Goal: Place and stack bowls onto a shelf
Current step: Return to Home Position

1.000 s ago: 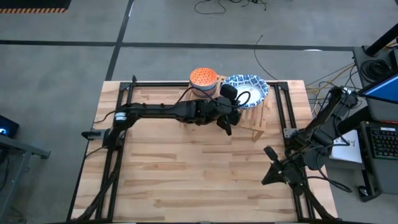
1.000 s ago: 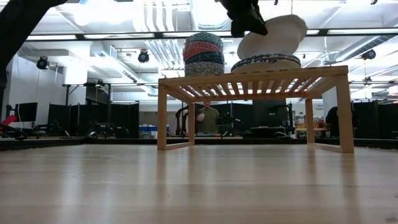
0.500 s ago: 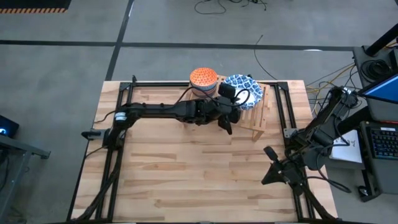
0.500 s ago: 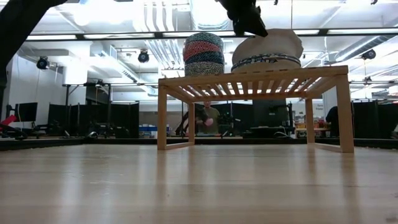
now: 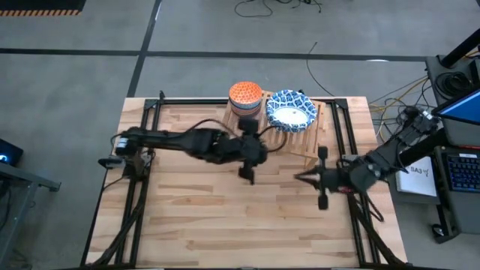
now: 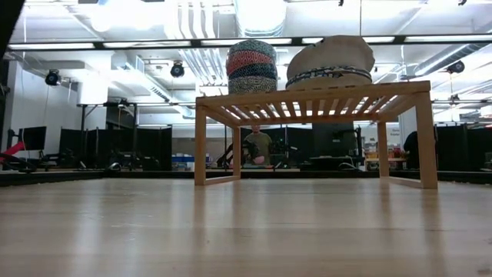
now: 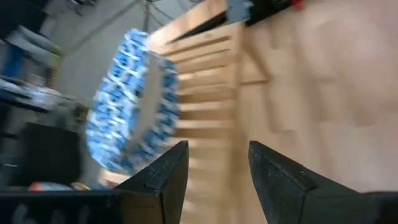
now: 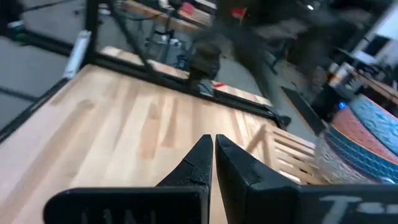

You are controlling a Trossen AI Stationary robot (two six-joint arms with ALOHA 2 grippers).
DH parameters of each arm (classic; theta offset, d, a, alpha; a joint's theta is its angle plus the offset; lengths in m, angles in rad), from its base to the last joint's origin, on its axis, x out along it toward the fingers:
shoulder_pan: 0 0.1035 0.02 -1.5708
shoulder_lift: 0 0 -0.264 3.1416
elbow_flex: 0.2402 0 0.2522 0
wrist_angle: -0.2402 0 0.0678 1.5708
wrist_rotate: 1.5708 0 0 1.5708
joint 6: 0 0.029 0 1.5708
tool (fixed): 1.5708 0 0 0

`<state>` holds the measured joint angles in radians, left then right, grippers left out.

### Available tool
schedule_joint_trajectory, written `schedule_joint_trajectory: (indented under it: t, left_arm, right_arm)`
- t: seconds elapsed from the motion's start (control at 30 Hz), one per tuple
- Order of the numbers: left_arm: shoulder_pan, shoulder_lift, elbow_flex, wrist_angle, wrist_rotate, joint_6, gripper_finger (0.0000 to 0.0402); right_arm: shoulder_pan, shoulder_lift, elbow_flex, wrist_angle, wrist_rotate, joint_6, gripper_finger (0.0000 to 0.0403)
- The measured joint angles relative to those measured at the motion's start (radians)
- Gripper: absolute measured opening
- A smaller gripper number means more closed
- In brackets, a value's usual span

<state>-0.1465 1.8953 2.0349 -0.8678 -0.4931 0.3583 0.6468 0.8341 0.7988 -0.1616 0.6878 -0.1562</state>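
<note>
The shelf (image 5: 304, 139) stands at the table's far middle. On its slats rest two stacks of bowls: the small bowls (image 5: 245, 96), an orange one on top, and to their right the wide blue-and-white bowls (image 5: 292, 111). The low view shows the small stack (image 6: 252, 68) sitting level on the shelf (image 6: 311, 98) and the wide stack with its top bowl tipped up. My left gripper (image 5: 261, 152) hovers open just near-left of the shelf, its fingers (image 7: 174, 174) apart, with the blue bowl (image 7: 134, 106) beyond them. My right gripper (image 5: 298, 178) is shut and empty over the table, near of the shelf.
A black frame (image 5: 341, 135) runs along the table's left, far and right sides. Bare planks (image 5: 225, 217) stretch from the shelf to the near edge. The right wrist view shows the shelf's corner (image 8: 286, 149) and the small stack (image 8: 367, 143) to one side.
My left gripper has let go of the top wide bowl, which is still tilted on its stack. It has then drawn back from the shelf toward the table's near and left sides. My right gripper has swung from the near right corner toward the table's middle.
</note>
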Motion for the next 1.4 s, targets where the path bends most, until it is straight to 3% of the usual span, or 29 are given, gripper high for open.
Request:
schedule_joint_trajectory:
  t: [0.13, 0.37, 0.53, 0.7, 0.9, 1.4]
  left_arm:
    - [-0.072, -0.088, -0.111, -0.012, 0.020, -0.124, 0.0144]
    - [-0.219, -0.285, -0.480, 0.259, -0.037, -0.227, 0.0138]
    - [-0.313, -0.414, -0.730, 0.441, -0.109, -0.317, 0.0138]
    - [-0.390, -0.523, -0.890, 0.585, -0.217, -0.350, 0.0138]
    - [-0.426, -0.600, -0.990, 0.660, -0.292, -0.356, 0.0138]
    - [-0.427, -0.590, -1.004, 0.668, -0.294, -0.349, 0.0138]
  right_arm:
    - [-0.147, 0.014, -0.014, 0.061, -0.041, 0.002, 0.0009]
    - [-0.347, 0.069, -0.051, 0.147, -0.031, 0.052, 0.0009]
    - [-0.414, 0.112, -0.111, 0.365, -0.032, -0.019, 0.0009]
    - [-0.420, 0.106, -0.116, 0.511, -0.013, -0.119, 0.0009]
    - [-0.442, 0.097, -0.134, 0.536, 0.224, -0.173, 0.0009]
    - [-0.536, 0.099, -0.254, 0.532, 0.229, 0.018, 0.0009]
